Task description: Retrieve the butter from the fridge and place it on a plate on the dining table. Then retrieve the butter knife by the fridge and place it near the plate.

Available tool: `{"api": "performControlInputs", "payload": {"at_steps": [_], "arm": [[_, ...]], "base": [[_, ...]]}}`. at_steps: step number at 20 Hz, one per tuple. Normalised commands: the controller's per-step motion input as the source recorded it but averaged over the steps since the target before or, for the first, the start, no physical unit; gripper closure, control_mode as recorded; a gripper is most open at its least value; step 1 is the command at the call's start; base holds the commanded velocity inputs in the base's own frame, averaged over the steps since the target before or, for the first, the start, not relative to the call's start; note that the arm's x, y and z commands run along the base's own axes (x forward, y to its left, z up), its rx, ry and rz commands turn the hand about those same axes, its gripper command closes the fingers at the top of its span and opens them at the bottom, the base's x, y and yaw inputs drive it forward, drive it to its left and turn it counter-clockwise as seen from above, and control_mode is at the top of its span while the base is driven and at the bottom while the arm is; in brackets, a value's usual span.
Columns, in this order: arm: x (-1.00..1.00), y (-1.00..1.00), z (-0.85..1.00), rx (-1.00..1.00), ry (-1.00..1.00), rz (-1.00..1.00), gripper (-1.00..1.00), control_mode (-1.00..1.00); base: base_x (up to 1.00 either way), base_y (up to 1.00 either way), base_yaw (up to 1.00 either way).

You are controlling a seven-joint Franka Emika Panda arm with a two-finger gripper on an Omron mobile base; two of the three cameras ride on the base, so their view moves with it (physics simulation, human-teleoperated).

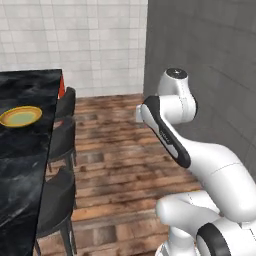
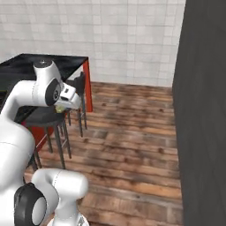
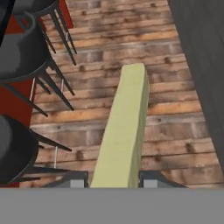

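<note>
The pincer (image 3: 113, 181) is closed on the butter (image 3: 122, 127): in the hand view the pale yellow stick sits btwn the two dark finger tips (image 3: 73, 179) and extends lengthwise away from the camera, over the wood plank floor (image 3: 175, 113). No part of the stick touches the floor or the stools. In the right base view the hand end of the arm (image 2: 66, 97) is held above the floor beside the near end of the tabletop (image 2: 53, 64), with a small yellowish patch at the hand; the pincer itself is too small there to read. In the left base view the white arm (image 1: 170, 130) folds up from lower right, elbow high, forearm angled toward the centre of the frame. The plate (image 1: 20, 116), yellow-orange rim w/ pale greenish centre, lies flat on the black marble tabletop (image 1: 25, 165) at left, well apart from the arm. Black stools (image 1: 57, 200) stand along the tabletop edge on the floor side; in the hand view their seats and thin legs (image 3: 26, 52) appear at upper and lower left, next to the red base. A dark grey wall fills the right of the right base view; the fridge's doors and handles cannot be seen. A white tiled wall (image 1: 75, 40) closes the background.
</note>
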Motion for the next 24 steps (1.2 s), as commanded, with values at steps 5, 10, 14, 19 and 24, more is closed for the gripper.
{"api": "performControlInputs", "payload": {"at_steps": [5, 10, 14, 19, 24], "arm": [[0.0, 0.0, 0.0, 0.0, 0.0, 0.0, 1.0, 1.0], [0.0, 0.0, 0.0, 0.0, 0.0, 0.0, 1.0, 1.0], [0.0, 0.0, 0.0, 0.0, 0.0, 0.0, 1.0, 1.0], [0.0, 0.0, 0.0, 0.0, 0.0, 0.0, 1.0, 1.0], [0.0, 0.0, 0.0, 0.0, 0.0, 0.0, 1.0, 1.0]], "base": [[0.72, -0.49, 0.61], [0.62, -0.8, 0.45], [0.56, -0.77, 0.46], [0.51, -0.63, 0.52], [0.52, -0.61, 0.53]]}}
